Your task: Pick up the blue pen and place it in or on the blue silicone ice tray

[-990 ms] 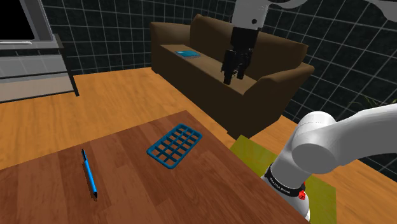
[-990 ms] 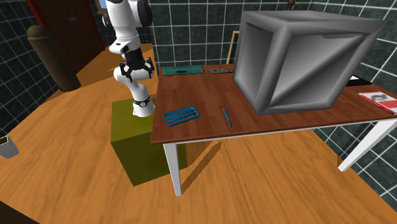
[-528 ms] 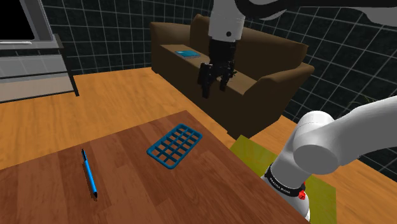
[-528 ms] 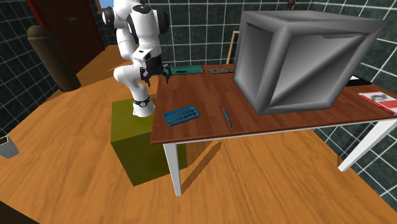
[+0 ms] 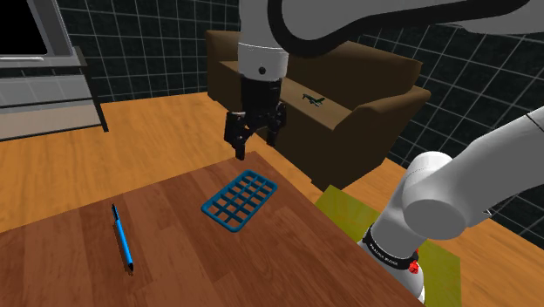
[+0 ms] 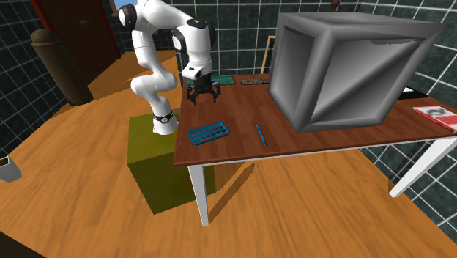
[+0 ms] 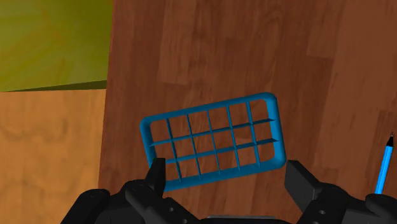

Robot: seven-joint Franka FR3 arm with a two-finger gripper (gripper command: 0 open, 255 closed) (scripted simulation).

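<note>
Lying flat on the wooden table [image 5: 61, 262] at the shoulder view's left, the blue pen [image 5: 122, 237] is untouched and well apart from the blue ice tray [image 5: 240, 201], an open grid near the table's far edge. The black gripper [image 5: 255, 144] hovers above the tray, not the pen, with its fingers spread wide and nothing between them. In the wrist view the tray [image 7: 213, 143] sits between the fingers and the pen [image 7: 383, 167] lies off to one side. Dropping straight down from here would likely knock the tray. The pen is thin, so a grasp not squared across its shaft could roll it away or pinch one end. Farther right stands the brown sofa [image 5: 349, 113].
</note>
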